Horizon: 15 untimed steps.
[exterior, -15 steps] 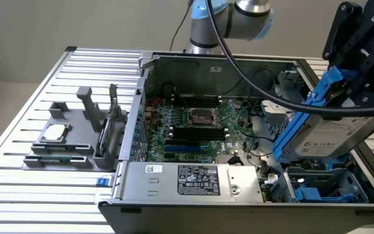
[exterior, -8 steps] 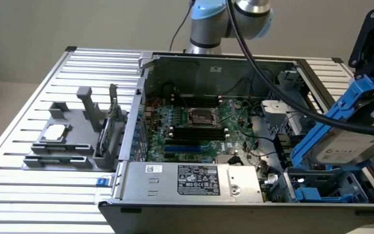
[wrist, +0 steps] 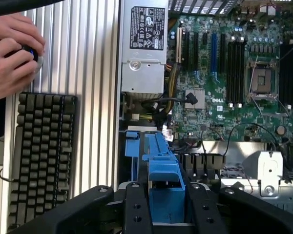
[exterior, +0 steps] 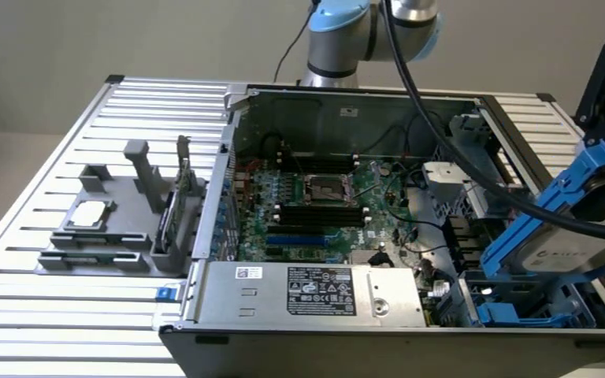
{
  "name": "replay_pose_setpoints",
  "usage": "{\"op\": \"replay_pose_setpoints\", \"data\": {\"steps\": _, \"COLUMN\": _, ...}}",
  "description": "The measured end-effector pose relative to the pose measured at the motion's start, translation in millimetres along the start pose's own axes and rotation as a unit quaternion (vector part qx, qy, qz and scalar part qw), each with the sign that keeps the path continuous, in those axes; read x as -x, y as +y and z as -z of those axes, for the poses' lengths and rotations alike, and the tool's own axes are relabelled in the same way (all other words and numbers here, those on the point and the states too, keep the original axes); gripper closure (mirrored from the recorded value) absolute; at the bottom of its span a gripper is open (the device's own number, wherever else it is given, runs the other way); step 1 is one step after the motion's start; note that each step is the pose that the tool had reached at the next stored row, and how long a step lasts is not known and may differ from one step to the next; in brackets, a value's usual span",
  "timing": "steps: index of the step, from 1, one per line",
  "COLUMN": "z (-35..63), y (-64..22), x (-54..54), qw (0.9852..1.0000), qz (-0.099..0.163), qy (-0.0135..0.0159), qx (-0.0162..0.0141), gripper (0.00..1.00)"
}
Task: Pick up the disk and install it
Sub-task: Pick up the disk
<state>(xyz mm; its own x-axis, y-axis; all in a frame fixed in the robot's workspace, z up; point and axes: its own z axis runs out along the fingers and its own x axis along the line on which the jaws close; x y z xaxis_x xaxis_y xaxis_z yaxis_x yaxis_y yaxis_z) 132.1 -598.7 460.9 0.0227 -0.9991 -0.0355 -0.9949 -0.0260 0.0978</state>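
Observation:
The disk (exterior: 573, 242), a silver-grey drive in a bright blue carrier, hangs tilted over the front corner of the open computer case on the exterior view's right. My gripper (exterior: 600, 134) is shut on the carrier's upper end. In the wrist view the blue carrier (wrist: 163, 168) sits clamped between my two black fingers (wrist: 136, 209), so my gripper (wrist: 168, 210) is shut on it. Below the disk lies the drive bay (exterior: 513, 313) with blue plastic parts in it. The disk is clear of the bay.
The case (exterior: 229, 157) holds a motherboard (exterior: 318, 205) and a grey power supply (exterior: 313, 291). A grey fixture (exterior: 103, 228) with a small chip and an upright card stands at the exterior view's left. A keyboard (wrist: 41, 156) and a person's hands (wrist: 12, 53) lie beside the case.

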Motion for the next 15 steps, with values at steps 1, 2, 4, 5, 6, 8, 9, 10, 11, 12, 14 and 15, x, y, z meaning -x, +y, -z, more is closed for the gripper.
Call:
{"op": "replay_pose_setpoints", "data": {"steps": 1, "z": -1.8, "y": -0.2, "x": -0.1, "qw": 1.0, "qz": 0.0, "qy": 0.0, "qx": 0.0, "gripper": 0.67}}
{"op": "replay_pose_setpoints", "data": {"steps": 2, "z": -3.5, "y": -0.4, "x": -0.2, "qw": 1.0, "qz": 0.0, "qy": 0.0001, "qx": 0.0, "gripper": 0.67}}
{"op": "replay_pose_setpoints", "data": {"steps": 4, "z": -7.2, "y": -0.8, "x": -0.6, "qw": 1.0, "qz": 0.0, "qy": -0.0001, "qx": 0.0, "gripper": 0.67}}
{"op": "replay_pose_setpoints", "data": {"steps": 5, "z": -9.0, "y": -1.0, "x": -0.8, "qw": 1.0, "qz": 0.0, "qy": -0.0001, "qx": 0.0, "gripper": 0.67}}
{"op": "replay_pose_setpoints", "data": {"steps": 6, "z": -10.7, "y": -1.1, "x": -1.0, "qw": 1.0, "qz": 0.0, "qy": 0.0, "qx": 0.0, "gripper": 0.67}}
{"op": "replay_pose_setpoints", "data": {"steps": 8, "z": -14.4, "y": -1.5, "x": -1.9, "qw": 1.0, "qz": 0.0, "qy": 0.0, "qx": -0.0003, "gripper": 0.67}}
{"op": "replay_pose_setpoints", "data": {"steps": 9, "z": -16.2, "y": -1.7, "x": -2.5, "qw": 1.0, "qz": 0.0, "qy": 0.0, "qx": -0.0004, "gripper": 0.67}}
{"op": "replay_pose_setpoints", "data": {"steps": 10, "z": -18.0, "y": -1.8, "x": -2.9, "qw": 1.0, "qz": 0.0, "qy": 0.0, "qx": -0.0005, "gripper": 0.67}}
{"op": "replay_pose_setpoints", "data": {"steps": 11, "z": -19.8, "y": -2.0, "x": -3.1, "qw": 1.0, "qz": -0.001, "qy": 0.0, "qx": -0.0006, "gripper": 0.67}}
{"op": "replay_pose_setpoints", "data": {"steps": 12, "z": -21.1, "y": -2.1, "x": -3.1, "qw": 1.0, "qz": -0.002, "qy": -0.0002, "qx": -0.0006, "gripper": 0.67}}
{"op": "replay_pose_setpoints", "data": {"steps": 14, "z": -21.8, "y": -2.2, "x": -3.2, "qw": 1.0, "qz": -0.004, "qy": -0.001, "qx": -0.0007, "gripper": 0.67}}
{"op": "replay_pose_setpoints", "data": {"steps": 15, "z": -21.8, "y": -2.2, "x": -3.2, "qw": 1.0, "qz": -0.004, "qy": -0.001, "qx": -0.0007, "gripper": 0.67}}
